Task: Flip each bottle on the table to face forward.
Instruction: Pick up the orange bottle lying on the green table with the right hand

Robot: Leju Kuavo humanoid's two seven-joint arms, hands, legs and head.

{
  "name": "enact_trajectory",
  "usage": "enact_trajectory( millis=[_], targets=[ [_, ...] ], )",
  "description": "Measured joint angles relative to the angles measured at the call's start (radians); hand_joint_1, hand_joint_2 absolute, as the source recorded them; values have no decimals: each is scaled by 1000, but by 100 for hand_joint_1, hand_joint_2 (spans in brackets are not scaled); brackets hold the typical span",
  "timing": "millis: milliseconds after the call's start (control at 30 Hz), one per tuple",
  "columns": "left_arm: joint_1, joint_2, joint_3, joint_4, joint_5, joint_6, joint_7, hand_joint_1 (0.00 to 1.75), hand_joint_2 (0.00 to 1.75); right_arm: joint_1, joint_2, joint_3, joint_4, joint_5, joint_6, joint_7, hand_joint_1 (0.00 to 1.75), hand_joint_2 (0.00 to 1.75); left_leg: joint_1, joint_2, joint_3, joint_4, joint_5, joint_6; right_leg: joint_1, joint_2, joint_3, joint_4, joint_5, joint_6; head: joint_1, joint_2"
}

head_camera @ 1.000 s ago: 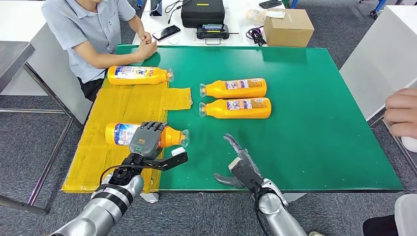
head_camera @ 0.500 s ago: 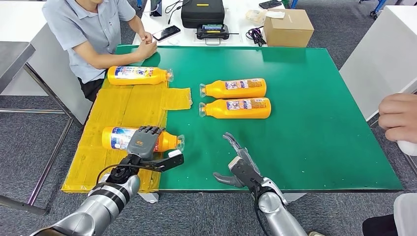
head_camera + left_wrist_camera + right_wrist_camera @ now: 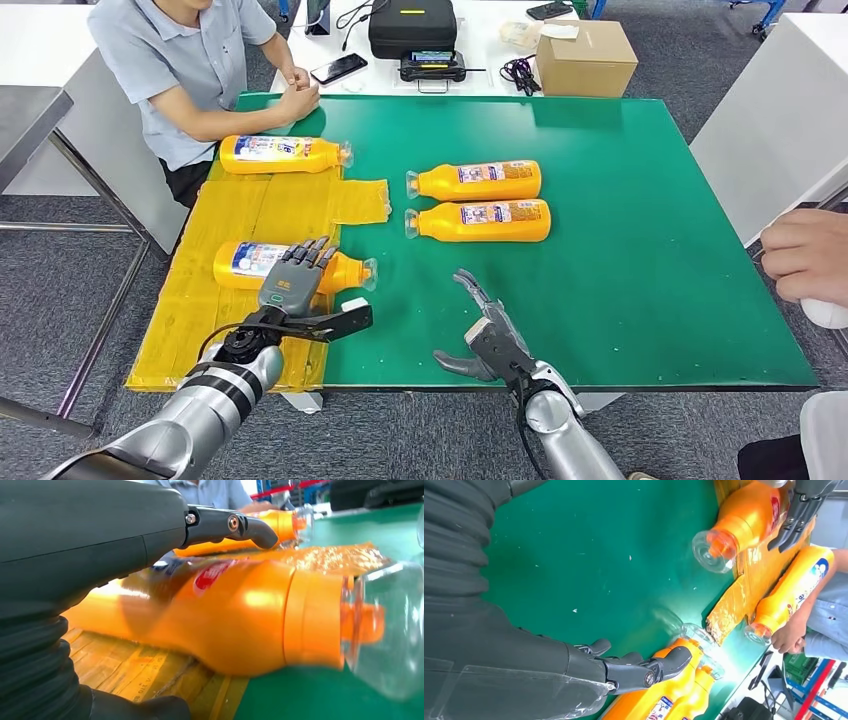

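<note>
Several orange bottles lie on their sides on the green table (image 3: 620, 250). The nearest bottle (image 3: 245, 265) lies on a yellow mat (image 3: 250, 215), its clear cap (image 3: 368, 272) pointing right. My left hand (image 3: 295, 285) is laid over its middle, fingers stretched across the top and thumb (image 3: 345, 320) held out to the side, off the bottle. The left wrist view shows this bottle (image 3: 240, 615) close under one curved finger (image 3: 230, 525). My right hand (image 3: 490, 335) hovers open at the front edge, holding nothing. Two bottles (image 3: 480, 180) (image 3: 485, 220) lie side by side mid-table, and another bottle (image 3: 285, 154) lies at the back left.
A person (image 3: 170, 60) sits at the back left corner with hands on the table. Another person's hand (image 3: 805, 255) is at the right edge. A cardboard box (image 3: 585, 55) and a black case (image 3: 412, 25) stand on the white table behind.
My left hand's fingers have straightened from a curl over the near bottle, which shifted slightly on the mat. The person's hand at the right moved slightly down and inward. My right hand stayed put.
</note>
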Motion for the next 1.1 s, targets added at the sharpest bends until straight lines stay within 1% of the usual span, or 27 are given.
enact_trajectory(
  millis=[100, 233, 400, 567, 833, 867, 933, 1033, 1100],
  targets=[
    [-6, 0, 0, 4, 16, -38, -23, 0, 175, 0, 0, -2, 0, 0, 1, 0, 0, 175, 0, 0, 2, 0, 0, 0, 0, 0, 2, 0, 0, 0, 0, 0],
    [-5, 0, 0, 4, 30, -41, -37, 0, 175, 0, 0, -6, 0, 3, 2, -1, 0, 175, 0, 0, 3, 0, 0, 0, 0, 0, 3, 0, 0, 0, 0, 0],
    [0, 0, 0, 4, 44, -18, -49, 0, 175, 0, 0, -7, 0, 7, 2, -1, 0, 175, 0, 0, 4, 0, 0, 0, 0, 0, 5, 0, 0, 0, 0, 0],
    [21, -4, 1, 3, 89, 31, -126, 0, 175, 1, 0, -7, 0, 12, 2, -1, 0, 175, 0, 0, 5, 0, 0, 0, 0, 0, 5, 0, 0, 0, 0, 0],
    [29, -10, 1, 2, 103, 37, -142, 0, 175, 1, 0, -7, 0, 14, 2, -1, 0, 175, 0, -1, 5, 0, 0, 0, 0, 0, 5, 0, 0, 0, 0, 0],
    [30, -11, 1, 2, 119, 40, -156, 0, 175, 1, 0, -7, 0, 17, 0, -1, 0, 175, 0, 0, 5, 0, 0, 0, 0, 0, 5, 0, 0, 0, 0, 0],
    [47, -19, 9, -9, 202, 51, -228, 0, 175, 1, -1, -7, 0, 33, -13, -1, 0, 175, 0, 0, 5, 0, 0, 0, 0, 0, 4, 0, 0, 0, 0, 0],
    [113, -58, 15, -72, 389, 72, -366, 0, 175, 6, -4, -7, 0, 48, -32, 0, 0, 175, -1, -1, 3, 0, 0, 0, -1, -1, 3, 0, 0, 0, 0, 0],
    [156, -85, 3, -122, 454, 89, -403, 0, 175, 12, -7, -7, -1, 49, -35, 0, 0, 175, -2, -1, 1, 0, 0, 0, -1, -1, 2, 0, 0, 0, 0, 0]
  ],
)
